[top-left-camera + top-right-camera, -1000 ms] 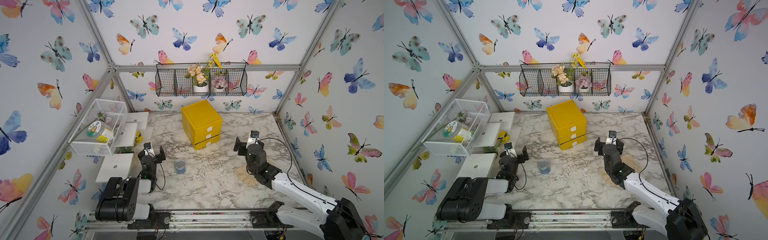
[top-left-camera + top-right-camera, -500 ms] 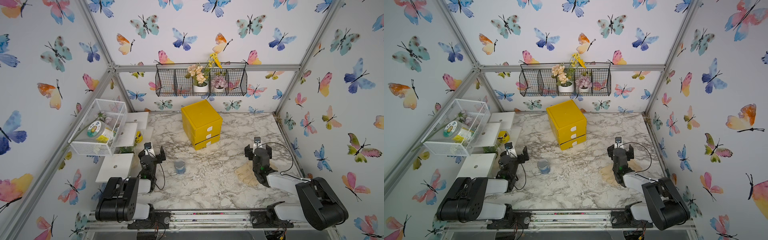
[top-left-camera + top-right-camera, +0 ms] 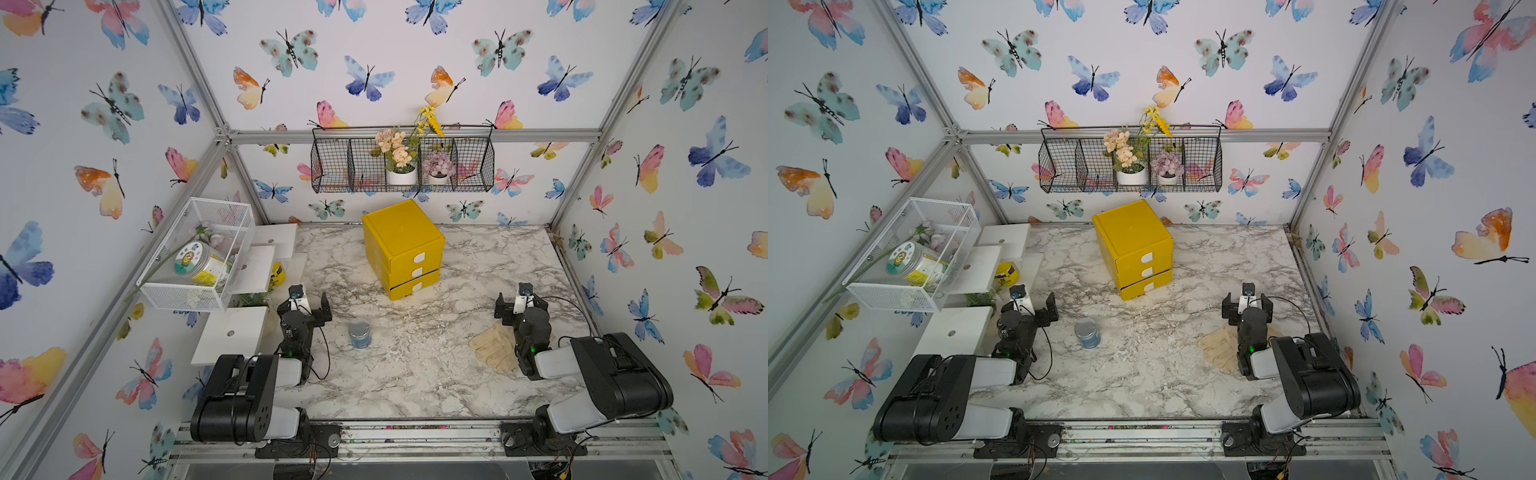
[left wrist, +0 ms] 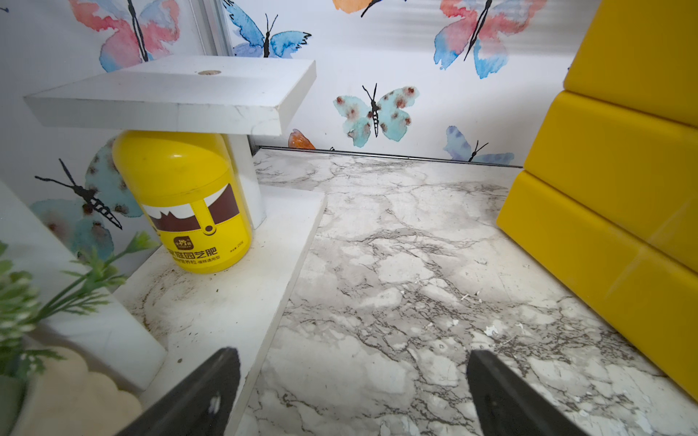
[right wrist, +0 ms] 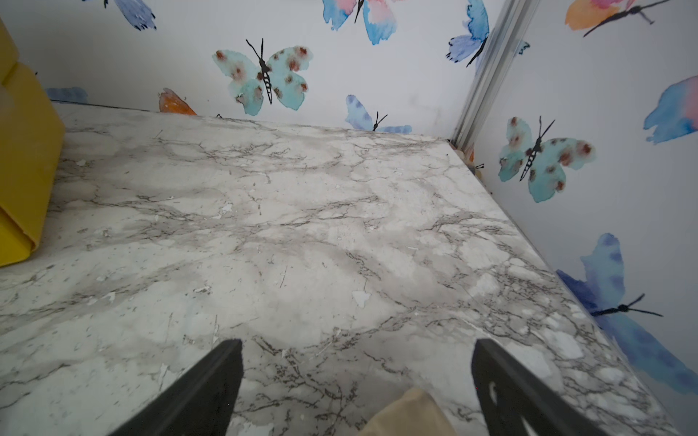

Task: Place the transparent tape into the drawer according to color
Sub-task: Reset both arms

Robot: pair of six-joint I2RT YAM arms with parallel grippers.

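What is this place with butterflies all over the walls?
Probably a robot practice booth, not a real room: a silver metal frame holds the walls, and a black-and-white left robot arm and right robot arm sit at a marble-patterned tabletop.

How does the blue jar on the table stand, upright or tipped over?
Upright: the blue jar rests on its base, silvery lid facing up, in both top views.

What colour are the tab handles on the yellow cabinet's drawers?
White: the tab handles stand out against the yellow drawers. They show best in a top view.
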